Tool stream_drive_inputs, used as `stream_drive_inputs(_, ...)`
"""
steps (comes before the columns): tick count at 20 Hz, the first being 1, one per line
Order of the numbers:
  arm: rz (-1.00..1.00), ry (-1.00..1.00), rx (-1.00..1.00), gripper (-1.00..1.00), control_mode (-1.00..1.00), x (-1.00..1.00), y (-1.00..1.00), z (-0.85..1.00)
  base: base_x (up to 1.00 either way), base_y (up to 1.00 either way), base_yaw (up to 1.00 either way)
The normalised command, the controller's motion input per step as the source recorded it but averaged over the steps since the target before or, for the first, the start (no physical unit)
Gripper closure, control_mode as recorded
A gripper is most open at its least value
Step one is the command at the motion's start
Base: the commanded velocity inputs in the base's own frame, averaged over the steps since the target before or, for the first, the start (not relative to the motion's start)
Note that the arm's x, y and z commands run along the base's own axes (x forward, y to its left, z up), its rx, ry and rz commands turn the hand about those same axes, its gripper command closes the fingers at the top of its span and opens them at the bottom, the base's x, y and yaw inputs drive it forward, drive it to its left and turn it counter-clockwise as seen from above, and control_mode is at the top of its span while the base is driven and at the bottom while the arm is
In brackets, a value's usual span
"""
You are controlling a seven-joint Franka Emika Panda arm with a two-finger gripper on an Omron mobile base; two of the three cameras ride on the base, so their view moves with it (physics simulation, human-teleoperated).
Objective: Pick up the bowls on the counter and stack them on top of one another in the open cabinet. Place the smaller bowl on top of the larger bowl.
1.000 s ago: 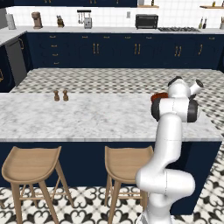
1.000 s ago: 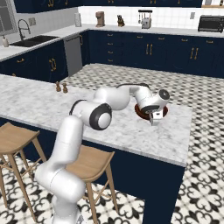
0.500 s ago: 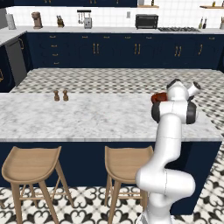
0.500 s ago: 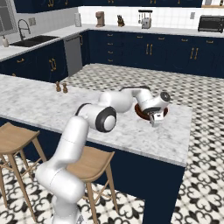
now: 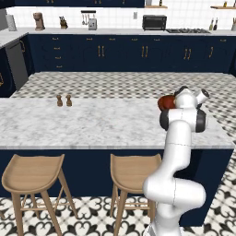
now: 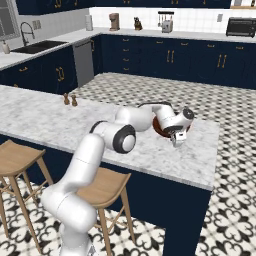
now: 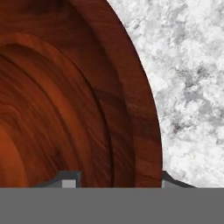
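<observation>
Hand view has your gripper [image 7: 116,178] straddling the bowl [image 7: 65,96] rim on the counter [image 7: 188,87], one fingertip [image 7: 70,178] inside, jaws narrowed around it.

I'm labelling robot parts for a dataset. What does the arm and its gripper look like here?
The arm is glossy white, built of rounded tubular links with dark charcoal bands and round caps at the joints. The gripper has a white body, and its small dark fingers have pale grey tips. No cables or markings are visible.

bowl [image 6: 161,126] on counter [image 6: 40,117] near right end; shakers [image 6: 70,100] far left.
</observation>
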Motion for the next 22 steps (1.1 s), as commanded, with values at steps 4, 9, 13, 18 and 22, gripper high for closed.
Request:
stream_drive_inputs(4, 0.0, -0.06, 0.0, 1.0, -1.0, 0.08, 0.02, 0.02, 0.0, 0.0, 0.0)
stream_drive_inputs(9, -0.01, -0.33, 0.0, 1.0, -1.0, -0.75, 0.61, 0.12, 0.0, 0.0, 0.0)
stream_drive_inputs(13, 0.0, -0.26, 0.0, 1.0, -1.0, -0.94, 0.72, 0.38, 0.0, 0.0, 0.0)
stream_drive_inputs(18, 0.04, -0.02, 0.0, 1.0, -1.0, -1.0, 0.59, 0.6, 0.0, 0.0, 0.0)
stream_drive_inputs(22, 0.04, 0.04, 0.0, 1.0, -1.0, -0.97, 0.45, 0.73, 0.0, 0.0, 0.0)
